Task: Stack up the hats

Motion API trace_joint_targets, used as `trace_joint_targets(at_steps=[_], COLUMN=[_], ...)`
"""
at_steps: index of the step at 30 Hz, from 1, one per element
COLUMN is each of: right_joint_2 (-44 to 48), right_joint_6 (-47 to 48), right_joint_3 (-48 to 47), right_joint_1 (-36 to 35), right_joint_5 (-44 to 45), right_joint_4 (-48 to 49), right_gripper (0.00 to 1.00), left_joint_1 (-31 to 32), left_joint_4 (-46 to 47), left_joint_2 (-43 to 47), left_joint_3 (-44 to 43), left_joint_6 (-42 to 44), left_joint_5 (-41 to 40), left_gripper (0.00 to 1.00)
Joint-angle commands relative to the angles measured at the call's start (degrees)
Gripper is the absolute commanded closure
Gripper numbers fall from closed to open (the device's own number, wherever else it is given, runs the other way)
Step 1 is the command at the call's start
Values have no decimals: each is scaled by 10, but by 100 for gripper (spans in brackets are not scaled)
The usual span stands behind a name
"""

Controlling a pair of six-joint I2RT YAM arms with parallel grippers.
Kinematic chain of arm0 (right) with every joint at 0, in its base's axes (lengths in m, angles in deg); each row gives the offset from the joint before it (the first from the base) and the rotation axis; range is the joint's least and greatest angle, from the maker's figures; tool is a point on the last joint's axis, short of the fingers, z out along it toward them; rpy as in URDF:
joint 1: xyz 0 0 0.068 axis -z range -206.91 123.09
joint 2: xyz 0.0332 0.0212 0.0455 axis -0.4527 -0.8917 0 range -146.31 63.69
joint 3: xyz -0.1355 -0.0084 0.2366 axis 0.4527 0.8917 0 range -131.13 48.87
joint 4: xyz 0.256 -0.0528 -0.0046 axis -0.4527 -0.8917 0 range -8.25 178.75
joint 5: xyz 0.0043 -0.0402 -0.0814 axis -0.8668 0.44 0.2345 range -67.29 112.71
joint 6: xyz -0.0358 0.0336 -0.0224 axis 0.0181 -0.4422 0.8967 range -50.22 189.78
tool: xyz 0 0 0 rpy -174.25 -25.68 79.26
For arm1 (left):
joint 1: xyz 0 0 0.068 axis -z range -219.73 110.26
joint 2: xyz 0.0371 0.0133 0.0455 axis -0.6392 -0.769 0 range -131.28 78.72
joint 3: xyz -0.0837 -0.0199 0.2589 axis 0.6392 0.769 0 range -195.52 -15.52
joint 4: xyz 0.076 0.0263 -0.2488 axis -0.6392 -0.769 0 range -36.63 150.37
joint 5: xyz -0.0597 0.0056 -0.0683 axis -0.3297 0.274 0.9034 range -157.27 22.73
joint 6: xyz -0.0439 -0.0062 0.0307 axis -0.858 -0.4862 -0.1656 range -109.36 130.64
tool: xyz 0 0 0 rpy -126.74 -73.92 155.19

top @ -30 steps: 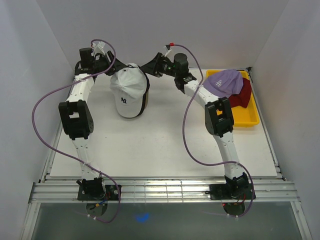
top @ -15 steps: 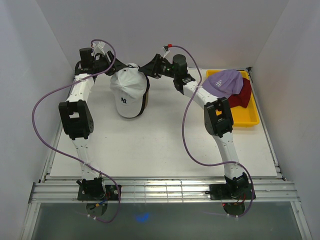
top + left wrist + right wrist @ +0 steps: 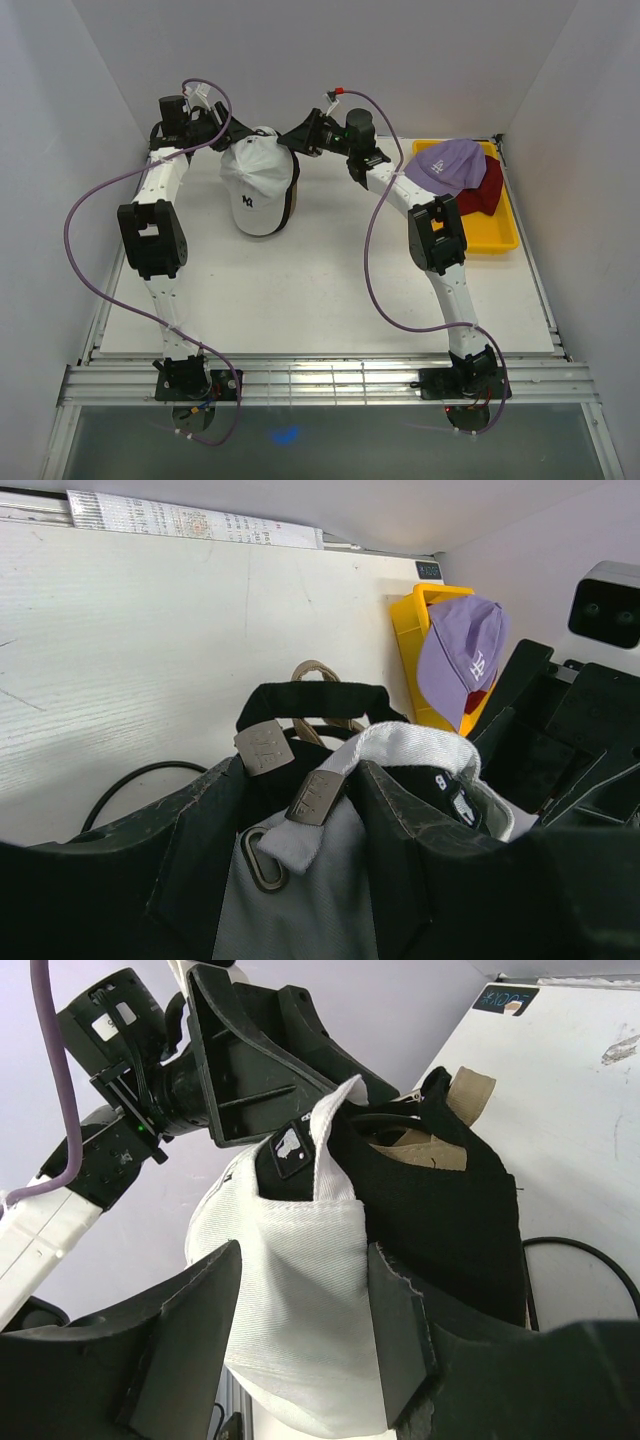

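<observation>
White counter (image 3: pixel 300 290), top view: the white cap (image 3: pixel 256 180), its dark monogram readable, sits over the black cap (image 3: pixel 291 200). The lavender cap (image 3: pixel 445 165) and dark red cap (image 3: pixel 485 190) wait in the yellow tray (image 3: pixel 490 240).
Left wrist: the left gripper (image 3: pixel 310 810) is part open around the white cap's rear band.
Right wrist: the right gripper (image 3: pixel 300 1290) is part open around its side.
Seating looks underway; next, fetch the lavender cap.

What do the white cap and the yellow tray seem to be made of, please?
The white cap looks like matte woven cotton or similar cloth; a fine weave and soft folds show. The yellow tray is probably moulded plastic: smooth, evenly coloured, with a thin raised rim.
</observation>
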Motion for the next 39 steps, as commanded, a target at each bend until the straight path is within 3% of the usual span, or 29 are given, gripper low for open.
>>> trace_joint_targets(at_steps=[1,9,11,12,14,24,32,39], right_joint_2=[1,-3,-9,-10,-12,-17,-19,-38], right_joint_6=[-1,18,18,18,18,32,25,16], right_joint_3=[-23,-36,-41,-42,-46,-50,-46,-56], right_joint_1=[-6,-8,-9,-9,-9,-10,-9,-10], right_joint_5=[-17,-11,-10,-7,-6,4,68,123], right_joint_4=[32,4,-2,-3,-4,-25,-56,-142], right_gripper=[41,40,43,51,51,73,82,90], left_joint_1=[10,13,14,14,14,18,18,21], left_joint_4=[-30,-30,-30,-30,-30,-28,-25,-22], left_joint_2=[-1,-1,-1,0,0,0,3,-1], left_joint_3=[-2,1,2,2,2,4,15,26], left_joint_6=[1,1,1,1,1,1,4,1], left_joint_5=[8,6,5,5,5,4,2,-3], left_gripper=[40,40,40,40,40,40,40,43])
